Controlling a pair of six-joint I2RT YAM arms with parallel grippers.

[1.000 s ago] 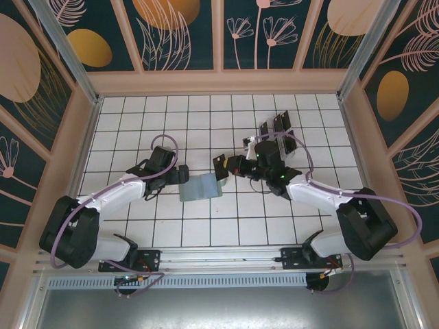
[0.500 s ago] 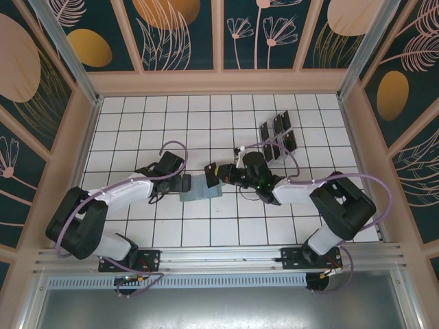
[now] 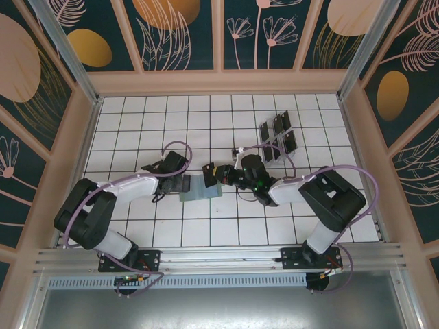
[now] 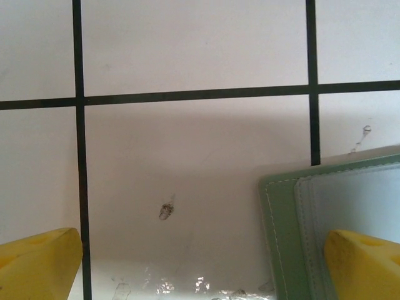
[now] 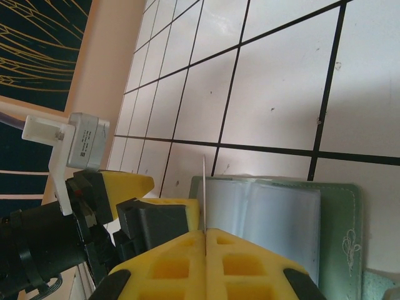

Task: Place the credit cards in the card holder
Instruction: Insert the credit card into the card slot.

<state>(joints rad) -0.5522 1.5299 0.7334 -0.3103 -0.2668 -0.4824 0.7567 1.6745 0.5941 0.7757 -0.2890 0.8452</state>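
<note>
Right hand (image 5: pixel 204 240) advanced; card (image 5: pixel 204 187) edge-on, apparently over holder (image 5: pixel 275 212).

Both arms look alike from here. The left arm (image 3: pixel 123 186) and right arm (image 3: pixel 291 190) wear smooth white shells on the long links, with bulky black housings (image 3: pixel 86 219) at the joints. A lilac cable (image 3: pixel 175 146) loops loosely along each. Black brackets (image 3: pixel 130 260) fix them to a silver rail (image 3: pixel 219 255). On the right arm sits what looks like a tiny green light (image 3: pixel 260 184). The left gripper's fingers (image 4: pixel 37 262) are bright yellow blocks; the right gripper's fingers (image 5: pixel 247 250) are the same yellow, moulded with square pockets.
</note>
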